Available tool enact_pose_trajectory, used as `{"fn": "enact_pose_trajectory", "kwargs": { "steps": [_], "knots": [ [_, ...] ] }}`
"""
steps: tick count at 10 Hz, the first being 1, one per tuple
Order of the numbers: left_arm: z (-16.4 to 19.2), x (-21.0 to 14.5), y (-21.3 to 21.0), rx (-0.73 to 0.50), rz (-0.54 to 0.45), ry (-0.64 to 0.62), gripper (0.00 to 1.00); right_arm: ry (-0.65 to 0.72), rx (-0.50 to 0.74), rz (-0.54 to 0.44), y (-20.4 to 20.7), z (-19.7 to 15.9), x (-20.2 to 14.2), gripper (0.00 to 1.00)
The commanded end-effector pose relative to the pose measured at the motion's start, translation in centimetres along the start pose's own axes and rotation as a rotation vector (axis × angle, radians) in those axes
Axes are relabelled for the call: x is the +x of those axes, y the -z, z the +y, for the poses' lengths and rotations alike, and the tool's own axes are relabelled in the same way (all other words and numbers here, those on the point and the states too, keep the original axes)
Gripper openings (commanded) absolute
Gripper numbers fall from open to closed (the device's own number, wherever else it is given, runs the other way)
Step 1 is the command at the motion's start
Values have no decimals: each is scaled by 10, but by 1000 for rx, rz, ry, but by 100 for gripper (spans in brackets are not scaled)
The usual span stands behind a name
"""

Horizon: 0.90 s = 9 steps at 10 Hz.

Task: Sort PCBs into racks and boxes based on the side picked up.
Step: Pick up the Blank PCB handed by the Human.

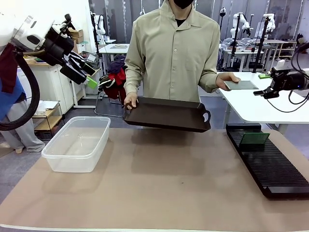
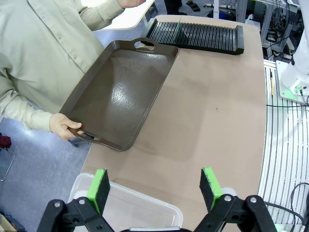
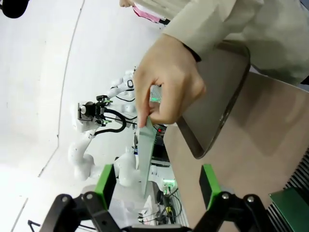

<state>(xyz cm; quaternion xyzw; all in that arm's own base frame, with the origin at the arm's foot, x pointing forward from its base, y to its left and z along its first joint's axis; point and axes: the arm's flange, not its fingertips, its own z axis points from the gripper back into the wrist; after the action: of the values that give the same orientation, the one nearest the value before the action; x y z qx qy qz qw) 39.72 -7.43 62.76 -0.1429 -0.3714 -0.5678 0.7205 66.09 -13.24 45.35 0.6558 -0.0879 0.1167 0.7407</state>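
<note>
Edge-on in the right wrist view, one PCB (image 3: 145,159) hides both faces; the person's hand (image 3: 166,92) pinches it between the right gripper (image 3: 157,186)'s wide-spread fingers (touching neither pad). The left gripper (image 2: 155,187) hangs raised, splayed and empty, above the clear box (image 1: 77,145). The second PCB (image 1: 254,138) stands in the rack (image 1: 275,169)

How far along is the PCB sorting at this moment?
Done: one PCB stands in the rack. In hand: the person's hand holds the second PCB between the fingers of the open right gripper, ungripped. Left: grasping and placing it; the tub holds nothing.
</note>
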Motion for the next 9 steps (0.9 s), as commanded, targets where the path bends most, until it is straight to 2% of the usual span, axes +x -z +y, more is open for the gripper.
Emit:
{"fn": "enact_pose_trajectory", "kwargs": {
  "steps": [1,6,7,8,9],
  "knots": [
    [0,-2,1,-11,-16,6,100,28,53,9,5,2,17,93],
    [0,-2,1,-11,-16,6,100,14,155,84,30,-10,33,93],
    [0,-2,1,-11,-16,6,100,-20,194,101,30,-9,34,34],
    [0,-2,1,-11,-16,6,100,-12,212,122,30,-8,34,34],
    [0,-2,1,-11,-16,6,100,-10,207,112,31,-8,33,0]
  ]
}}
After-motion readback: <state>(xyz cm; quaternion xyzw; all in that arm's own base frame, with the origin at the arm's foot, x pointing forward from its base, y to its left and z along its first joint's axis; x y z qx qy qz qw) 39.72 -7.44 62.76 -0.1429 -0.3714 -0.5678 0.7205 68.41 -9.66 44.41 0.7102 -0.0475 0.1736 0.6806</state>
